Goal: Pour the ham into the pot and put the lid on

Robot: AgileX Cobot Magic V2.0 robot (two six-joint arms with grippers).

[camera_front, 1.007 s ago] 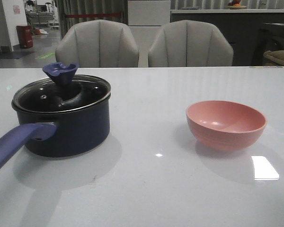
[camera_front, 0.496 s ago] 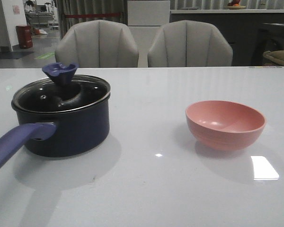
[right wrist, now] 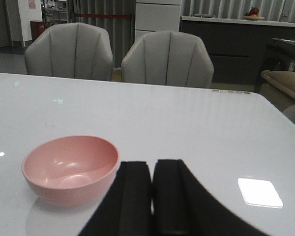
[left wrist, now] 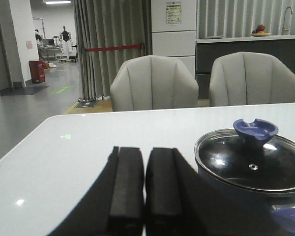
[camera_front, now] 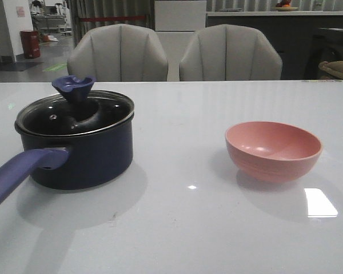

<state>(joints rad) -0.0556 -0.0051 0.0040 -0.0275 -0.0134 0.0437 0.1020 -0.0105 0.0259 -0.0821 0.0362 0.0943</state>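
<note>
On the table [camera_front: 183,228], the pot [camera_front: 83,154] sits at the left with its lid [camera_front: 74,114] on; ham may be inside, too dark to see. Pink bowl [camera_front: 273,149] stands right. Both pincers [left wrist: 143,191] [right wrist: 152,196] are squeezed narrow, holding nothing.

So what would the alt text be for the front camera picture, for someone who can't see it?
A dark navy pot with its glass lid on sits at the left of a white table, its long purple-blue handle pointing toward the camera. An empty-looking pink bowl stands apart at the right. Two grey chairs wait behind the table; no robot arm shows.
</note>
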